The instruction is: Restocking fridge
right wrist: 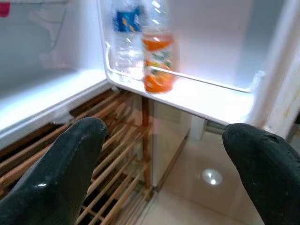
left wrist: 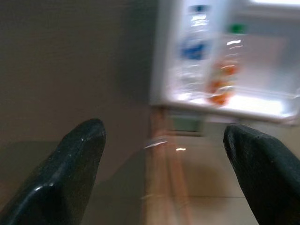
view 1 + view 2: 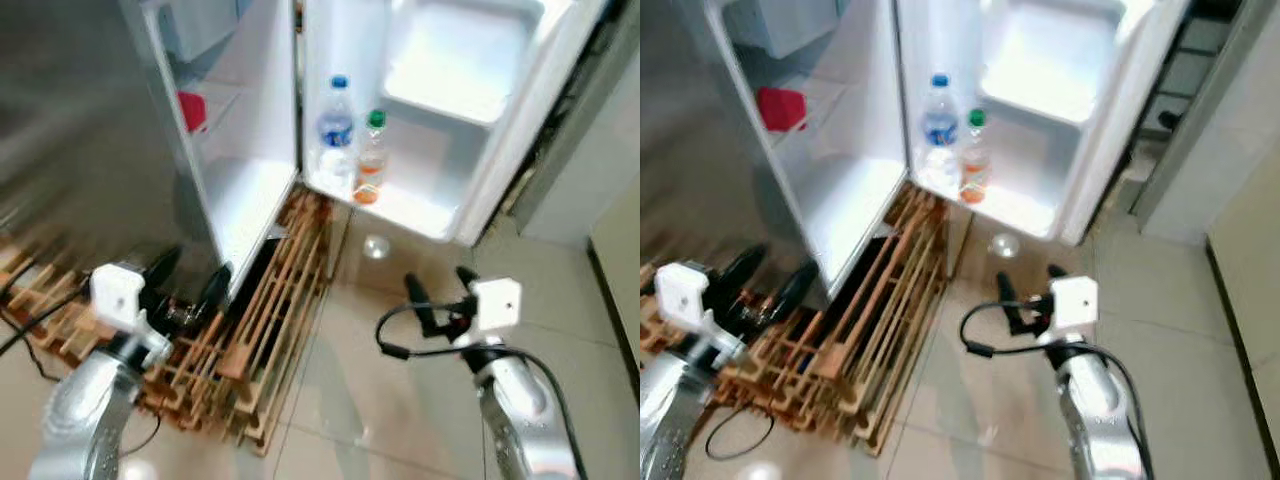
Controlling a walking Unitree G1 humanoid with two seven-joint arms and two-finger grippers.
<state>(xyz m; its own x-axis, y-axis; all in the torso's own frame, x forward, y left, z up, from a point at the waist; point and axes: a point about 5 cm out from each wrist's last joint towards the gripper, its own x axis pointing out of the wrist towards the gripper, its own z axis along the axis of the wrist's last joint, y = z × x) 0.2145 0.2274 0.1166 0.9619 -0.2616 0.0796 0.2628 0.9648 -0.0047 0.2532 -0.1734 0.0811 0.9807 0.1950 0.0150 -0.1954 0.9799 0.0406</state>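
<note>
From the head views, the left pincer [image 3: 190,278] and right pincer [image 3: 440,287] hover spread and empty; beyond them, a water bottle [image 3: 336,135] touches a juice bottle [image 3: 371,158] on the fridge door [image 3: 440,215] shelf. The wrist views show both bottles ahead of each pincer's spread fingers.

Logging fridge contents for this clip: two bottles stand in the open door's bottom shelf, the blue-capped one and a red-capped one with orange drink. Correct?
Nearly. The bottle with orange drink has a green cap, not red, as the left eye view shows. It stands beside the blue-capped bottle in the door's bottom shelf.
</note>
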